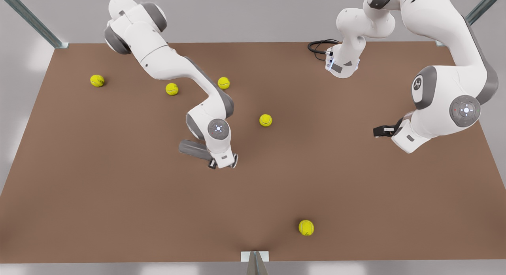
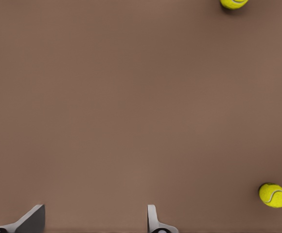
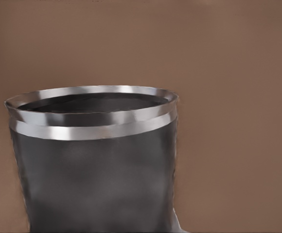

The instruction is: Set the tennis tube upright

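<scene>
The tennis tube is a grey cylinder lying nearly flat, low over the brown table near its middle. My right gripper is shut on one end of it, on the arm at the front view's left. The right wrist view has the tube close up, its silver-rimmed hollow end pointing away from the wrist. My left gripper hangs open over the table at the front view's right, holding nothing. Its fingertips stand wide apart above bare table.
Several yellow tennis balls lie loose on the table: one near the middle, one by the front edge, others at the back left. Two balls lie ahead of my left gripper. A black cable loops at the back.
</scene>
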You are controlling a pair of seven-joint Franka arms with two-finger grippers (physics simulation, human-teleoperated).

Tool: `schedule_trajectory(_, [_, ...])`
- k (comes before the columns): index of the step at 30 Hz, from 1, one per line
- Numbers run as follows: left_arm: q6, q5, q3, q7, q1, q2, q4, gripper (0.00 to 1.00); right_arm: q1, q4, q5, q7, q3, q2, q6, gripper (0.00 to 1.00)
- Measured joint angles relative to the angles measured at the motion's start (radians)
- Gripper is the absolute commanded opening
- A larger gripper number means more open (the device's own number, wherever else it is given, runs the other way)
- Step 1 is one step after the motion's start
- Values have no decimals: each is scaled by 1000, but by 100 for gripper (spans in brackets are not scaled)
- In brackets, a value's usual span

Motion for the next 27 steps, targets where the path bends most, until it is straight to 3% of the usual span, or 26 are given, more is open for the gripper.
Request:
schedule_trajectory(4, [0,0,0,0,-1,0,0,100,69,8,-3,-98,-1,37,118,76])
schedule_trajectory(10, [29,0,0,0,0,11,-8,100,142,178,0,-79,-9,177,124,78])
schedule_trajectory(12, [29,0,0,0,0,14,-8,100,149,189,0,-80,-9,183,129,100])
schedule_trajectory(18, [51,0,0,0,0,14,-22,100,130,186,14,-90,-7,172,124,100])
schedule_trajectory(21, [54,0,0,0,-1,12,-25,100,3,109,80,-61,2,-47,-62,100])
schedule_trajectory(24, [85,-10,-1,-5,8,24,-44,100,-125,-33,64,620,-4,-317,-292,100])
schedule_trajectory(27, [244,-253,-2,50,66,284,-45,100,-330,-188,67,731,2,-576,-374,100])
